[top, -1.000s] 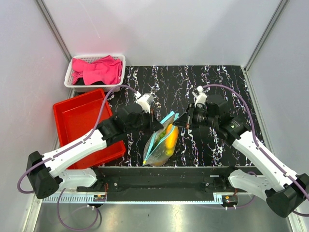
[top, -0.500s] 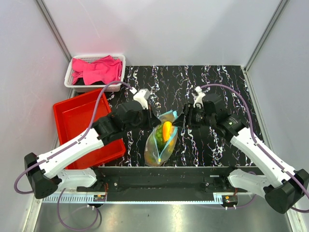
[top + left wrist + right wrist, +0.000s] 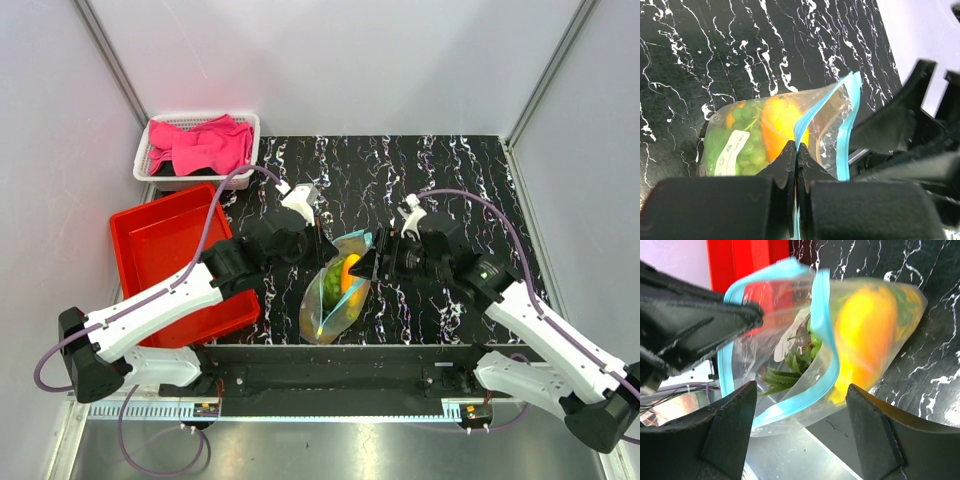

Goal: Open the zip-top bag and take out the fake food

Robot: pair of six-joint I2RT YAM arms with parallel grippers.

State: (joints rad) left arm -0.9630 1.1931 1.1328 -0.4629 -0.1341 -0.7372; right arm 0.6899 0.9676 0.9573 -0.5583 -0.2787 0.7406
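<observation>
The zip-top bag (image 3: 827,130) is pinched by its blue strip in the fully closed left gripper (image 3: 796,150); opposite, the right gripper (image 3: 801,390) is spread wide, holding nothing. Tugged one-sidedly, the strip could be lost and the fake food (image 3: 777,125) kept inside.

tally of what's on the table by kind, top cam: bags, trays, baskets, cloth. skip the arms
clear zip-top plastic bag: 1
red plastic tray: 1
white slotted plastic basket: 1
pink cloth heap in the basket: 1
Total: 4
</observation>
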